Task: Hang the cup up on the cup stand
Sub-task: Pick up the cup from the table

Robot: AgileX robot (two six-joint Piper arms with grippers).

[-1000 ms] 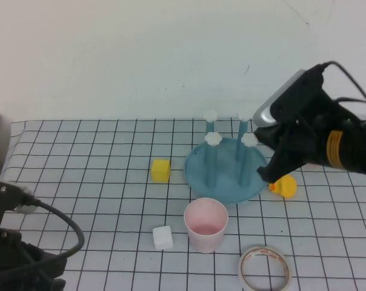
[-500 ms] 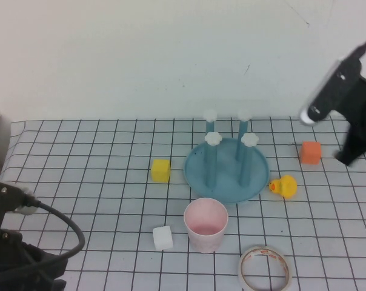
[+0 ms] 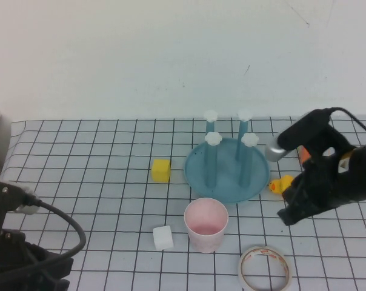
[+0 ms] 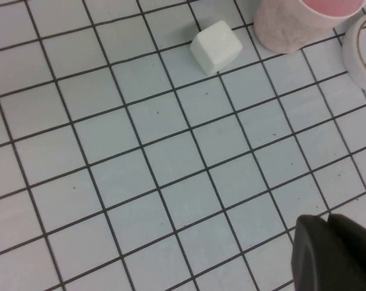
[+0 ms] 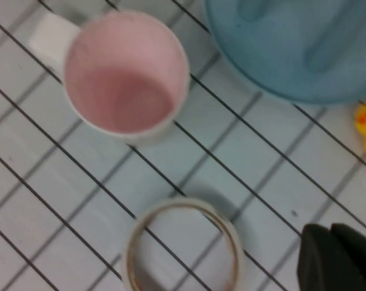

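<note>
your cup stand (image 3: 226,171) stood mid-table on the gridded mat, its four pegs bare, and the cup (image 3: 205,224) sat upright on its base just in front of it, nearer the robot, mouth up, not yet hung. your right gripper (image 3: 290,213) hung low to the right of the cup, close by the yellow duck (image 3: 282,185), holding nothing; its fingers sat pressed together in the right wrist view. your left gripper (image 4: 334,254) was parked at the near left corner, likewise closed on nothing.

the risk, as judged here: a pincer that reached the cup without spreading would only shove it, tipping it into the white cube (image 3: 163,237) or rolling it onto the tape ring (image 3: 265,269). a crooked grip could also snag a flower cap when the cup was turned over a peg.

the high view alone showed both arms and the yellow cube (image 3: 160,170). the right wrist view looked straight down into the cup's empty interior, and showed the tape ring lying apart from it. the left wrist view caught the white cube just beside the cup wall.
</note>
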